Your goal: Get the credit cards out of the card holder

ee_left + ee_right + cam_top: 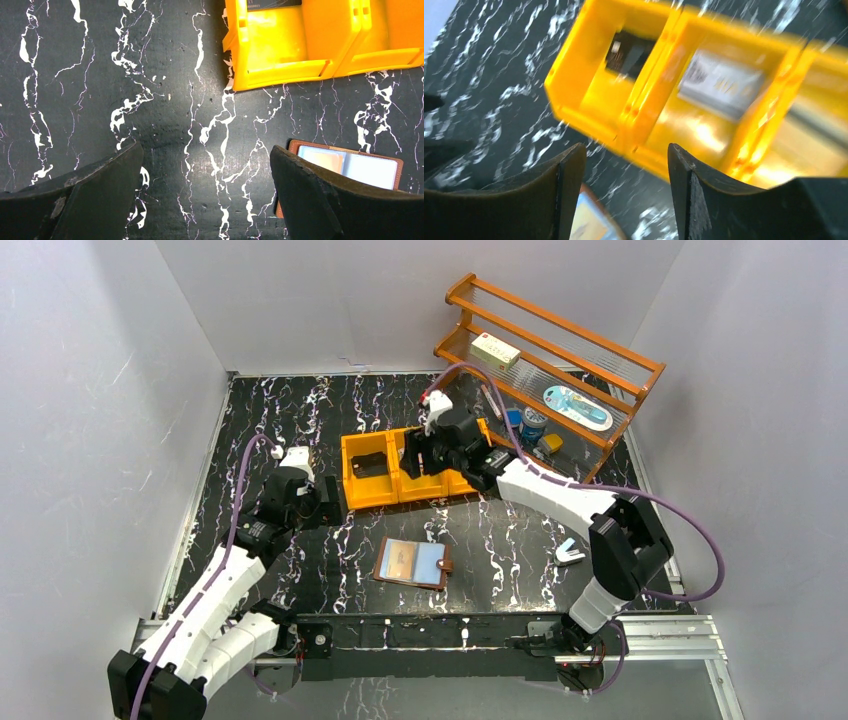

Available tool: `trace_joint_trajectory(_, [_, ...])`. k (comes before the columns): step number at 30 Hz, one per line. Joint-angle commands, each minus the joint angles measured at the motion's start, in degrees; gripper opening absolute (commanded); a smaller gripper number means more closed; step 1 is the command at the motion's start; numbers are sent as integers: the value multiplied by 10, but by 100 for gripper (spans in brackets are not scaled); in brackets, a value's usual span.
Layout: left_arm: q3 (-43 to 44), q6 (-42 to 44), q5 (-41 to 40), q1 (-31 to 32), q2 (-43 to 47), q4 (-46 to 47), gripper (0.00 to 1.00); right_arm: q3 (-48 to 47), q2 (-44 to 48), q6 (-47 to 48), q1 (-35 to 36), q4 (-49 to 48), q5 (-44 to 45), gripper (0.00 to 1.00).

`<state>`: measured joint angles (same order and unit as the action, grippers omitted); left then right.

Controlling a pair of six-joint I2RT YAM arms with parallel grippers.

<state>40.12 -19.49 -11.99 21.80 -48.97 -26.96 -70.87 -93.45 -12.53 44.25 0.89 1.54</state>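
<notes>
Two credit cards (pixel 721 85) show in the orange bin (pixel 370 500) below the right pincer (pixel 624 150), which gapes empty like the left pincer (pixel 205 150); next, I'd say, comes a reach for the open card holder (pixel 412 562) on the counter (pixel 500 550).

White walls (pixel 100 390), black marbled table (pixel 300 410), orange wooden rack (pixel 560 324)

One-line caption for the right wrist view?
Open right gripper over the orange bin; dark card and silvery card in adjacent compartments.
</notes>
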Motion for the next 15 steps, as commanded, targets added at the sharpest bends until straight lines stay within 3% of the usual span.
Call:
trace_joint_trajectory(1, [8,8,3,-4,15,5,98,80,16,-246,31,45,-46,70])
trace_joint_trajectory(8, [7,8,-4,-4,19,5,98,59,4,-355,183,170,228,83])
trace_joint_trajectory(15, [7,7,-7,-3,20,5,98,20,-54,-451,265,237,296,84])
